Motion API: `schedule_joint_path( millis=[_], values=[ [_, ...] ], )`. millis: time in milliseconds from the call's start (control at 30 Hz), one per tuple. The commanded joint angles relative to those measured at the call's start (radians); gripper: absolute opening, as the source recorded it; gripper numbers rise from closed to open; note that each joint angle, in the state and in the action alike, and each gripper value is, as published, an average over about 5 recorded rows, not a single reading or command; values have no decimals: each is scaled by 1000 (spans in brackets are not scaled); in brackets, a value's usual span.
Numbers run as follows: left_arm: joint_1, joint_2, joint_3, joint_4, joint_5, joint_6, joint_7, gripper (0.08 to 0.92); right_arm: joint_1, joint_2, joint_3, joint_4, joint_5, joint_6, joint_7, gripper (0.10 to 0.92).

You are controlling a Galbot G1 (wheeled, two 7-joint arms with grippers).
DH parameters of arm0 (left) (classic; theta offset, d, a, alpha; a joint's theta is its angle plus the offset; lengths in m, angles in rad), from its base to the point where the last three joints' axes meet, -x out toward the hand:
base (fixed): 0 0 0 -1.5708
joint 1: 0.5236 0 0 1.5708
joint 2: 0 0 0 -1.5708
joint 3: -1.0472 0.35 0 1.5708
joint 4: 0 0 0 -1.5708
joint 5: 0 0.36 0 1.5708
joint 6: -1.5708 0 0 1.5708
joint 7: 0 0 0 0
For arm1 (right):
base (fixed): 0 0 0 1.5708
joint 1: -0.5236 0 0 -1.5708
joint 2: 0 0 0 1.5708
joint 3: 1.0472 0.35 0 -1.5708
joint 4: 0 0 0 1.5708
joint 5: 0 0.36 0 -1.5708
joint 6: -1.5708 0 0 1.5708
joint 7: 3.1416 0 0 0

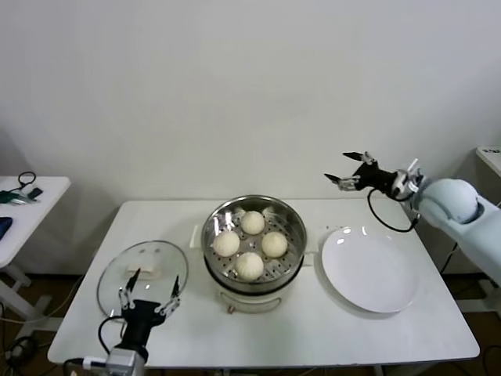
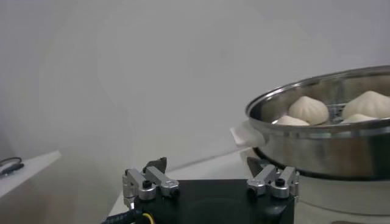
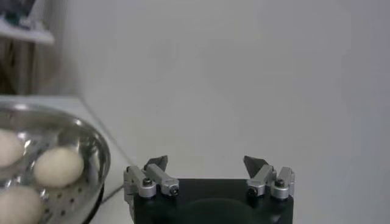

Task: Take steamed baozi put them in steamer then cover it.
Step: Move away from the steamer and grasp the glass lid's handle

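Observation:
Several cream-white baozi point(image 1: 250, 243) lie in the shiny steel steamer point(image 1: 291, 229) at the table's middle, on its white pot base. The steamer point(image 2: 317, 137) with baozi point(image 2: 308, 109) also shows in the left wrist view, and in the right wrist view point(image 3: 91, 152) with baozi point(image 3: 58, 167). The clear glass cover point(image 1: 117, 274) lies flat on the table left of the steamer. My left gripper point(image 1: 150, 291) is open and empty, high above the cover's near edge; it also shows in its own view point(image 2: 207, 167). My right gripper point(image 1: 348, 168) is open and empty, raised behind the plate; it also shows in its own view point(image 3: 206, 164).
A flat white plate point(image 1: 368, 270) lies right of the steamer. The white table point(image 1: 313, 337) stands against a plain wall. A small side table point(image 1: 31, 204) with cables is at the far left, another table edge point(image 1: 489, 157) at the far right.

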State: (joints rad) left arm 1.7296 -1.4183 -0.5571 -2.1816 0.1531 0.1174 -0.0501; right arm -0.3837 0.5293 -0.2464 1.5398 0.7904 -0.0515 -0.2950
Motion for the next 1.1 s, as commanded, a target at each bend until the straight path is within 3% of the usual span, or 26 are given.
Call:
schedule_joint_path(
  millis=[33, 400, 533, 633, 867, 1100],
  values=[
    [-22, 16, -17, 28, 83, -24, -45, 823, -1132, 243, 1031, 20, -105, 290, 68, 823],
    [16, 147, -68, 87, 416, -77, -242, 823, -1177, 470, 958, -4, -148, 446, 73, 823],
    [1, 179, -59, 167, 719, -70, -393, 823, -1176, 510, 926, -18, -168, 487, 69, 823],
    [-19, 187, -61, 252, 944, -70, -459, 823, -1176, 527, 910, -33, -196, 500, 71, 823],
    [-82, 207, -48, 498, 1250, -66, -480, 823, -1174, 557, 893, -42, -235, 496, 81, 823],
    [-173, 224, -34, 664, 1299, -64, -453, 823, -1176, 576, 887, -46, -255, 493, 84, 823]
  ],
)
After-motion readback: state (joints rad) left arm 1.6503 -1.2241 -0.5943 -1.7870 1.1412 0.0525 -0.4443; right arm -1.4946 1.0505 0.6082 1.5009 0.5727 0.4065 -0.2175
